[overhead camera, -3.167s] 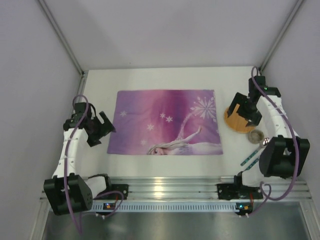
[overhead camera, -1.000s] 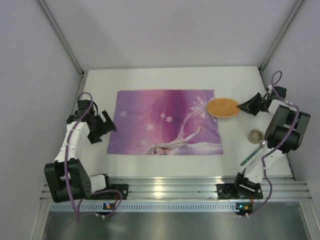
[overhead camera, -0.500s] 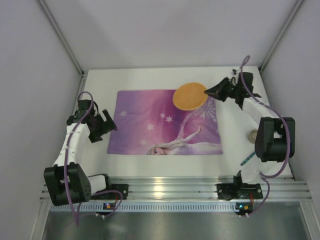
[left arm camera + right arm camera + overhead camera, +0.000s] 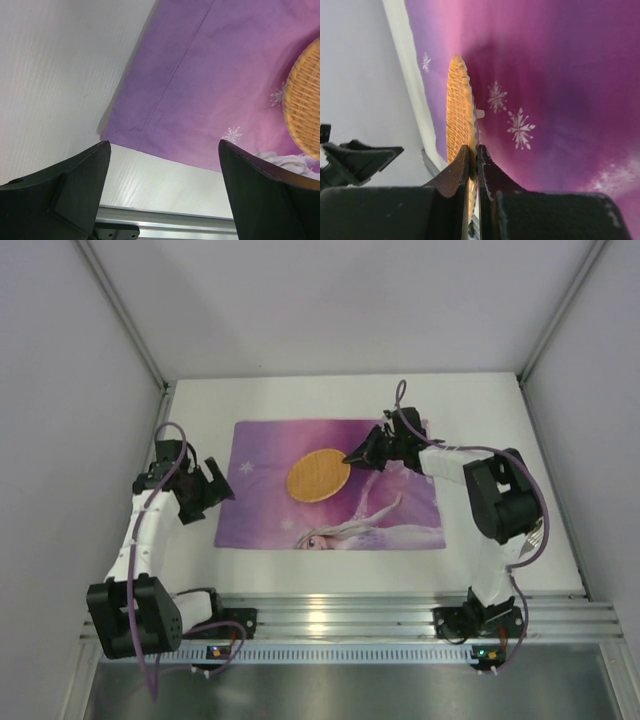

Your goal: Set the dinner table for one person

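From the overhead view we catalogued the white dinner table (image 4: 300, 395) filling mid-frame, its ribbed rail (image 4: 340, 615) along the lower edge. A purple snowflake placemat (image 4: 260, 505) lay at its centre, and a round woven disc (image 4: 318, 475) over the cloth's middle was pinched at its right rim by the right gripper (image 4: 350, 458). Only the right wrist view gave us that disc edge-on, its rim clamped between nearly closed fingers; whether it touched the cloth we could not tell. The left wrist view showed the left gripper (image 4: 164, 145) spread wide and empty above the placemat's corner.
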Robot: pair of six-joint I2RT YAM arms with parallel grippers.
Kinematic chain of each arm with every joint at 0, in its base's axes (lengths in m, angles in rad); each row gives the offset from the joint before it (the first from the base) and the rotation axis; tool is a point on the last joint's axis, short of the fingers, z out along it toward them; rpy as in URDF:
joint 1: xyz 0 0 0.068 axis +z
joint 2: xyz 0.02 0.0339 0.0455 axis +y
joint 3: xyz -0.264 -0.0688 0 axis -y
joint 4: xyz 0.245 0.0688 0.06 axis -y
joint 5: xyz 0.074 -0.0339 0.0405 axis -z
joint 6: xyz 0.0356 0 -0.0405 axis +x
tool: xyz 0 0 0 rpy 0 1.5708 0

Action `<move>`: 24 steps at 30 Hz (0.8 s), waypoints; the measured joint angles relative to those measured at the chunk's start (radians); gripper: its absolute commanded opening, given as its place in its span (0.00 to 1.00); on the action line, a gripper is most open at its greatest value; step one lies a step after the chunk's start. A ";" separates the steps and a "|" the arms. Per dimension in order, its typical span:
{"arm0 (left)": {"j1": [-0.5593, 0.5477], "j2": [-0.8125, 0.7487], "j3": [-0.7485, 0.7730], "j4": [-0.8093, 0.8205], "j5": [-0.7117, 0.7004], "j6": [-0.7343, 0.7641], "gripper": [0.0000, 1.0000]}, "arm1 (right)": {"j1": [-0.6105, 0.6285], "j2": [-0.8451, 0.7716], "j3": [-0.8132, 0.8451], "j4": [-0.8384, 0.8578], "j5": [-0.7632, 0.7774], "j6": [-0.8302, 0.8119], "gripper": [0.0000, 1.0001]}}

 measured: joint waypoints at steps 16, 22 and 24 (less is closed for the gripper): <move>-0.013 -0.009 0.000 0.002 0.000 0.000 0.94 | 0.014 0.053 -0.007 -0.115 0.119 -0.126 0.36; -0.040 -0.009 0.000 0.002 0.000 0.000 0.94 | 0.020 0.015 0.022 -0.248 0.163 -0.229 0.68; -0.044 -0.009 0.000 0.003 0.000 0.000 0.94 | 0.020 0.002 0.038 -0.291 0.176 -0.257 0.70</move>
